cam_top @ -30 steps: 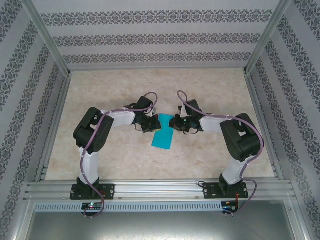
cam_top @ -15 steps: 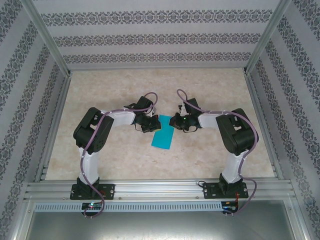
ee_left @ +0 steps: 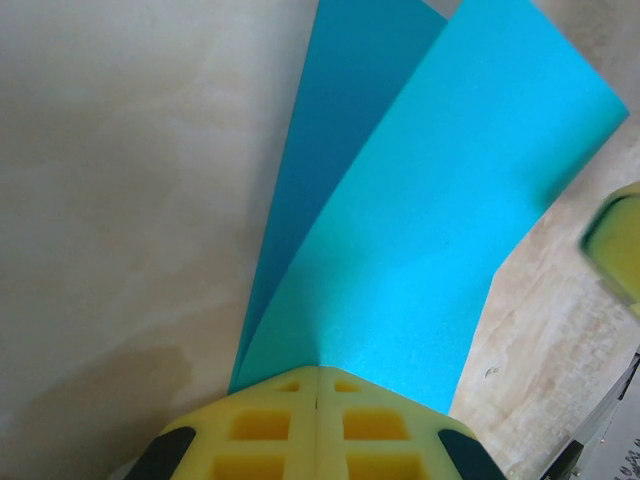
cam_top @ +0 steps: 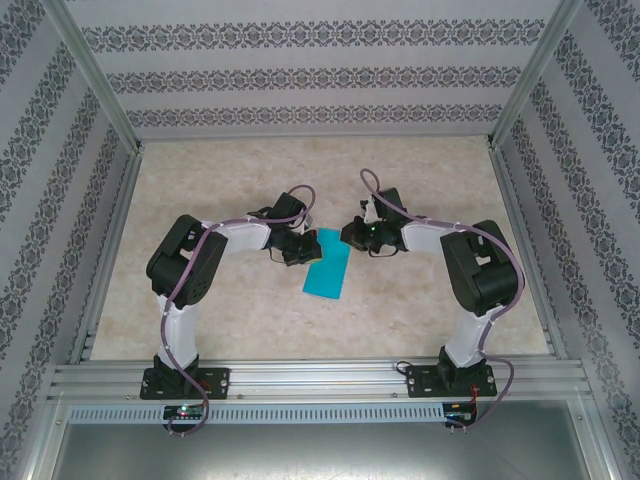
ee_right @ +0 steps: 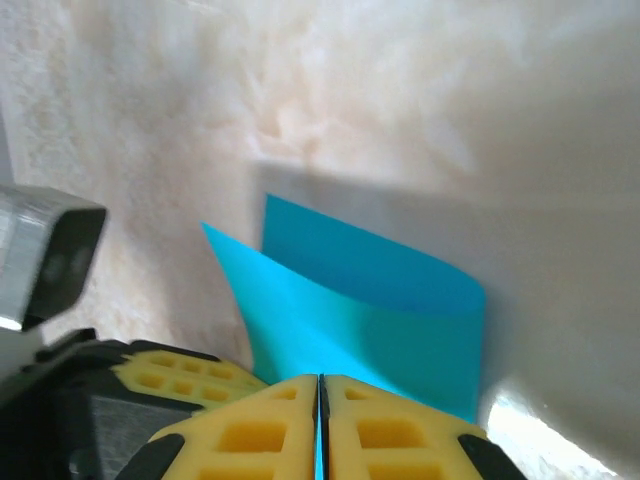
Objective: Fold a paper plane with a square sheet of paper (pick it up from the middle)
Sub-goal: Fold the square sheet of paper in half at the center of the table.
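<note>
- The left jaws are closed and the right jaws are slightly open. The left gripper [ee_left: 317, 372] pinches the left edge of the sheet of paper [cam_top: 328, 268] between its yellow pads. The right gripper [ee_right: 320, 380] has its pads slightly apart at the sheet's far right corner, with a teal sliver showing in the gap.
- The sheet is folded into a long strip near the middle of the table [cam_top: 420, 180], between the two grippers.
- Its two layers fan apart from the left pinch, and their long edges do not line up.
- The strip's near end points toward the arm bases and lies apart from both grippers.
- Open marbled tabletop stretches away on the far side, left and right.
- Metal rails [cam_top: 320, 380] and patterned walls [cam_top: 300, 75] border the table, well apart from the paper.
</note>
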